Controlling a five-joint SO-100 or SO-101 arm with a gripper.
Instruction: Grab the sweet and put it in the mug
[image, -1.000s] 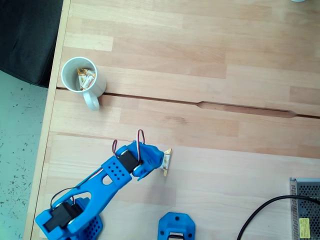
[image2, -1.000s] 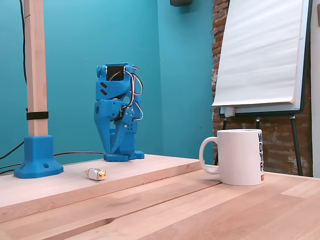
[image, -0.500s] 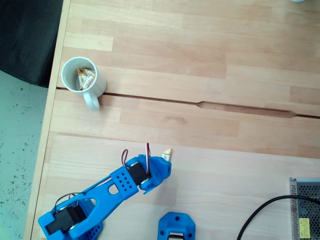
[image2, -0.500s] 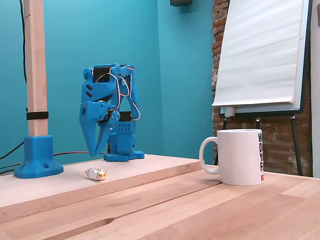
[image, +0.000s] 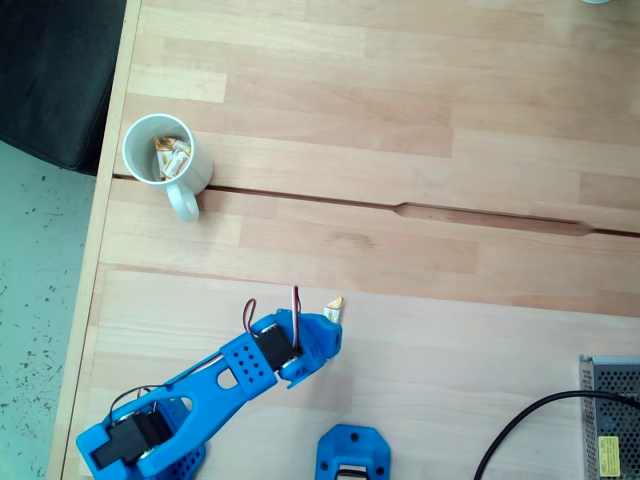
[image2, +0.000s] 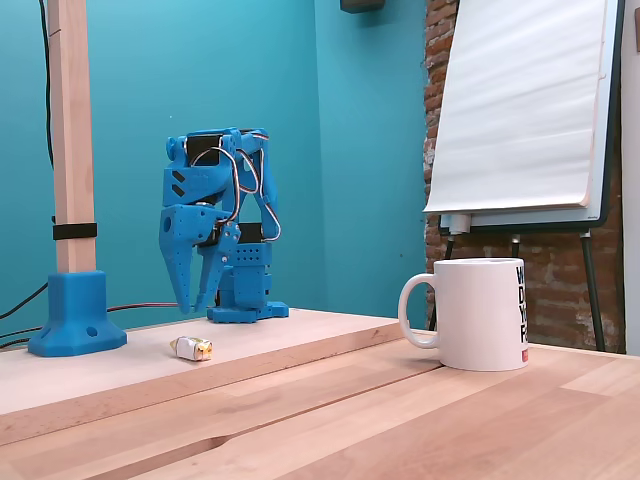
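Note:
In a fixed view from above, the white mug (image: 150, 172) stands near the table's left edge with sweets (image: 172, 155) of the same kind lying inside. One sweet (image: 334, 304) lies on the wood lower down; just its orange end shows past the blue gripper (image: 325, 325) above it. From the side, in a fixed view, that sweet (image2: 192, 347) rests on the board, with the gripper (image2: 193, 308) pointing down a little above and behind it. The fingers are slightly open with nothing between them. The mug (image2: 480, 314) is far to the right there.
A blue post base (image: 352, 452) sits by the arm's base, carrying a wooden post (image2: 70, 140). A grey metal box (image: 610, 420) with a black cable (image: 520, 425) occupies the lower right corner. A groove (image: 490, 216) crosses the table. A flipchart (image2: 520, 110) stands behind the mug.
Over the last second the arm tipped forward and brought the gripper down over the sweet, covering most of it from above. The fingers have begun to open in the last half second.

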